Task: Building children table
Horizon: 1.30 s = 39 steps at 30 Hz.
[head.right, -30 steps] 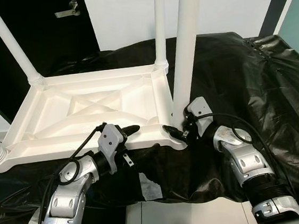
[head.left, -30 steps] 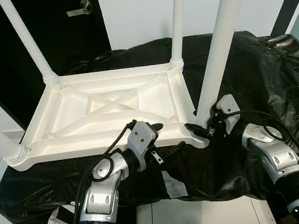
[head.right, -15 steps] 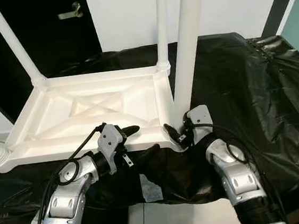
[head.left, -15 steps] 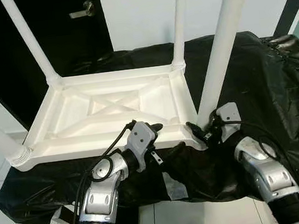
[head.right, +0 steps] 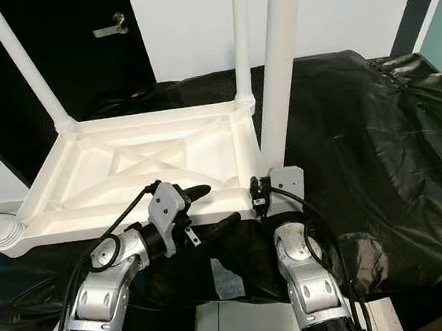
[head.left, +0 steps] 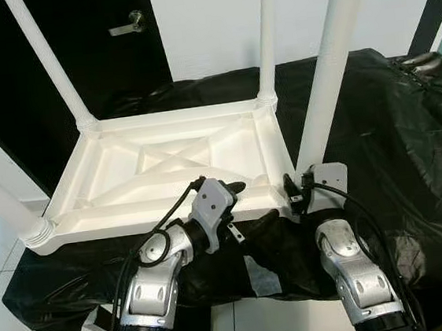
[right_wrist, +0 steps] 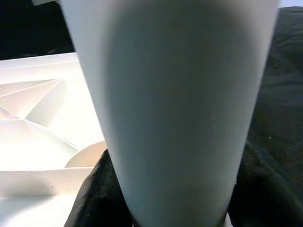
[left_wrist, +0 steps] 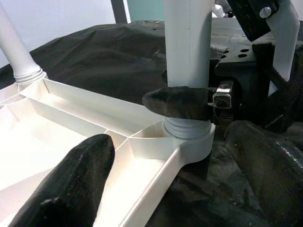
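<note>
A white children's table (head.left: 155,220) lies upside down on a black-covered surface, its legs pointing up. My right gripper (head.left: 298,190) is shut on the base of the near-right leg (head.left: 325,67), just above its threaded socket. In the left wrist view, one of its fingers (left_wrist: 179,103) wraps across that leg. The leg (right_wrist: 175,94) stands between two black fingers in the right wrist view. My left gripper (head.left: 249,204) is open and straddles the table's near rim, one finger over the inside and one below the edge.
The far-left leg (head.left: 48,61), far-right leg (head.left: 266,34) and near-left leg (head.left: 4,204) stand in their corners. Wrinkled black sheeting (head.left: 390,116) spreads out to the right. Behind are a dark door with a handle (head.left: 131,23) and a white wall.
My right arm has swung from the right side to directly in front of the leg, with the gripper staying at the leg's base. The left arm has held still. The camera shifted slightly.
</note>
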### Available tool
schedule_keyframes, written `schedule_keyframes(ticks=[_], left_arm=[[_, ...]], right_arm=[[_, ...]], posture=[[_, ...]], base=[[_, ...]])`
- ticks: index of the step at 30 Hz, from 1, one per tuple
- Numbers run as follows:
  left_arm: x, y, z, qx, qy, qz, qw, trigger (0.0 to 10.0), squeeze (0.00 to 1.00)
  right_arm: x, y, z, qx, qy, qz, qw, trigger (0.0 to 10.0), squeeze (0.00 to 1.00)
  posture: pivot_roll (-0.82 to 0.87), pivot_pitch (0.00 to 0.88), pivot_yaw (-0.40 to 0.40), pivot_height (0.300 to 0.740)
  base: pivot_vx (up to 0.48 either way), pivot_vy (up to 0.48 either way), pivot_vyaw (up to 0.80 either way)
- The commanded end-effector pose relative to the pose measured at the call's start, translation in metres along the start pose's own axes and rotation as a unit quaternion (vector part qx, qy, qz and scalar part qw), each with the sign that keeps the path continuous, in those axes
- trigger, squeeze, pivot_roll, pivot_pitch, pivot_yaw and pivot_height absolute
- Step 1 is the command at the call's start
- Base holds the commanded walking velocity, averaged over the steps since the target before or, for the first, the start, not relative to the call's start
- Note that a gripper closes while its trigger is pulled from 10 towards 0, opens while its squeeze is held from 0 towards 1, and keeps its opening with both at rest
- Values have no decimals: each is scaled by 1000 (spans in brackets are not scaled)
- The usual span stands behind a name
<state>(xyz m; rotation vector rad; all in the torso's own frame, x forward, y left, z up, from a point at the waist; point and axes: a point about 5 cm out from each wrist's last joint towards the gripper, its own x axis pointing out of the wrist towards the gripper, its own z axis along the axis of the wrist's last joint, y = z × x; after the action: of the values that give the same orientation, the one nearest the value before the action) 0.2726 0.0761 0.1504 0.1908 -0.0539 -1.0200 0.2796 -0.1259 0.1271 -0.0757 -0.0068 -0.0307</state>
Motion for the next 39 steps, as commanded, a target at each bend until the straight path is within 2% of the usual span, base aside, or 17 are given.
schedule_keyframes(ticks=[1, 3, 4, 5, 6, 10, 12, 14, 17, 18, 22, 26, 29, 30, 32, 33, 39], left_arm=[[1, 4, -3, -6, 8, 41, 999, 10000, 0], [1, 5, -2, -8, 7, 46, 999, 10000, 0], [0, 5, -3, -8, 6, 47, 999, 10000, 0], [0, 5, -3, -8, 6, 47, 999, 10000, 0], [0, 4, -3, -9, 6, 48, 999, 10000, 0], [-1, 4, -3, -11, 5, 49, 999, 10000, 0], [-2, 4, -4, -10, 6, 51, 999, 10000, 0], [-4, 5, -5, -10, 8, 54, 998, 10000, 0], [-5, 5, -6, -10, 9, 55, 998, 10000, 0], [-6, 5, -6, -9, 10, 55, 998, 10000, 0], [-8, 5, -8, -8, 13, 55, 998, 10000, 0], [-10, 2, -12, -9, 16, 49, 999, 10000, 0], [-11, 1, -13, -9, 19, 48, 999, 10000, 0], [-11, 0, -14, -9, 21, 47, 999, 10000, 0], [-12, 0, -16, -10, 23, 47, 999, 10000, 0], [-14, -2, -17, -11, 27, 51, 998, 10000, 0], [-17, -1, -17, -11, 28, 62, 998, 10000, 0]], right_arm=[[-4, -6, -16, -9, 40, -21, 999, 10000, 0], [-4, -6, -14, -7, 35, -19, 999, 10000, 0], [-3, -6, -12, -6, 29, -17, 999, 10000, 894], [-3, -6, -12, -6, 29, -17, 999, 10000, 894], [-3, -7, -9, -2, 23, -11, 1000, 10000, 1000], [-3, -8, -7, -1, 17, -7, 1000, 10000, 1000], [-4, -13, -3, -1, 0, 28, 1000, 10000, 1000], [-8, -26, 0, -20, -24, 109, 994, 10000, 1000], [-9, -31, 1, -23, -28, 137, 990, 10000, 1000], [-7, -37, 1, -28, -28, 168, 985, 10000, 0], [2, -47, 5, -43, -30, 245, 968, 10000, 0], [16, -37, 10, -63, -29, 305, 950, 10000, 0], [21, -32, 10, -70, -31, 316, 946, 10000, 0], [23, -30, 10, -73, -33, 324, 943, 4431, 0], [25, -26, 10, -70, -34, 334, 939, 4431, 0], [25, -17, 8, -68, -36, 357, 931, 0, 0], [22, -19, 3, -59, -27, 366, 928, 0, 0]], posture=[[-74, 0, 49, 740], [-70, 0, 43, 740], [-68, 0, 39, 740], [-68, 0, 39, 740], [-67, 0, 36, 740], [-67, 0, 36, 740], [-59, 0, 26, 740], [-54, 0, 22, 740], [-52, 0, 22, 740], [-50, 0, 21, 740], [-49, 0, 25, 740], [-44, 0, 24, 740], [-43, 0, 23, 740], [-43, 0, 23, 740], [-38, 0, 21, 740], [-20, 0, 9, 740], [-12, 0, 1, 740]], base=[[0, 0, 0], [0, 0, 0], [0, 0, 0], [0, 0, 0], [0, 0, 0], [0, 0, 0], [0, 0, 0], [0, 0, 0], [0, 0, 0], [0, 0, 0], [0, 0, 0], [0, 0, 0], [0, 0, 0], [0, 0, 0], [0, 0, 0], [0, 0, 0], [0, 0, 0]])
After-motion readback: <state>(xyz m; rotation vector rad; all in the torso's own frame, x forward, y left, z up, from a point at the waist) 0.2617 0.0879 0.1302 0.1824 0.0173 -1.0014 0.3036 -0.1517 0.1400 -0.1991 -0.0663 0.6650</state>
